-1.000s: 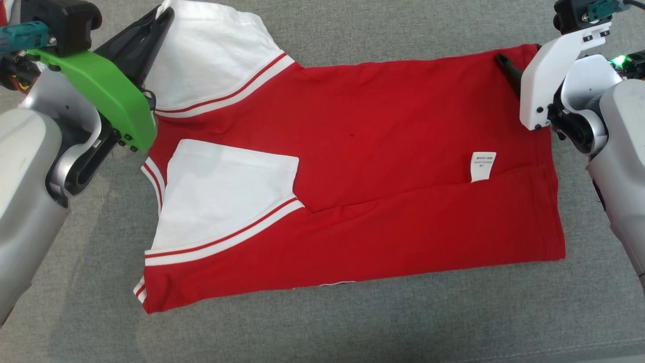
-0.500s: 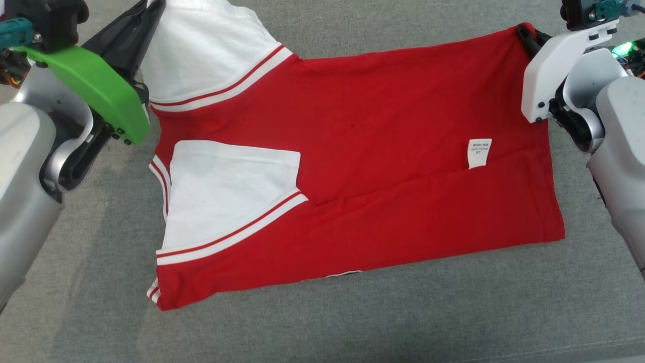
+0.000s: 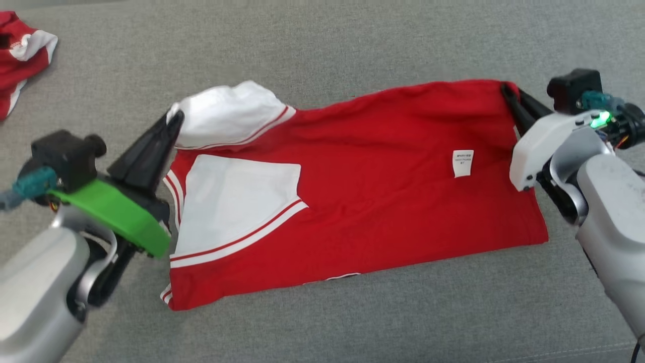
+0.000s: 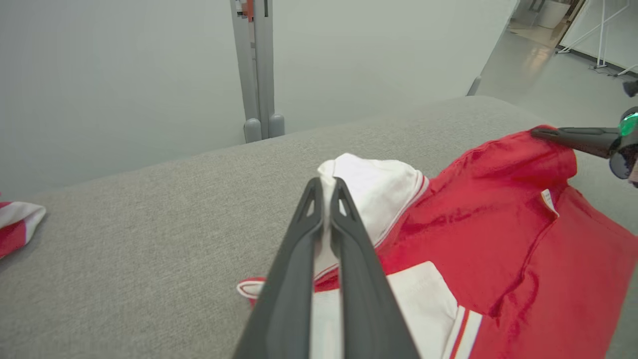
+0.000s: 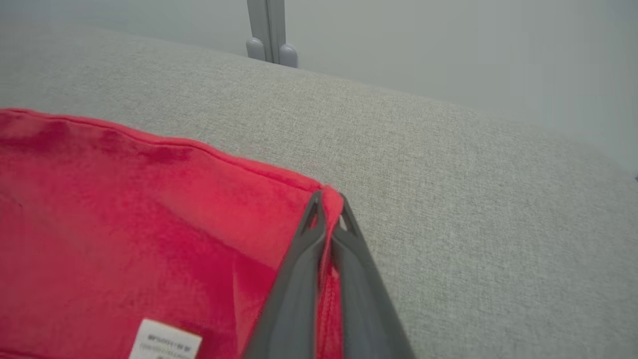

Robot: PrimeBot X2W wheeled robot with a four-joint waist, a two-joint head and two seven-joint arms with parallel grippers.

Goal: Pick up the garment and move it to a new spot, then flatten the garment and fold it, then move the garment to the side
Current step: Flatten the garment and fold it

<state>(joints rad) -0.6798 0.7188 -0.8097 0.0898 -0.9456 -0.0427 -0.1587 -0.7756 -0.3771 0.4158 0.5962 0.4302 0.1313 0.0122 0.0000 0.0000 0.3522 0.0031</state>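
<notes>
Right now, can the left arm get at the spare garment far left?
Probably not yet. The left gripper is shut on the white sleeve of the red shirt; it would have to let go first. The path across the grey cushion to the spare garment looks open.
</notes>
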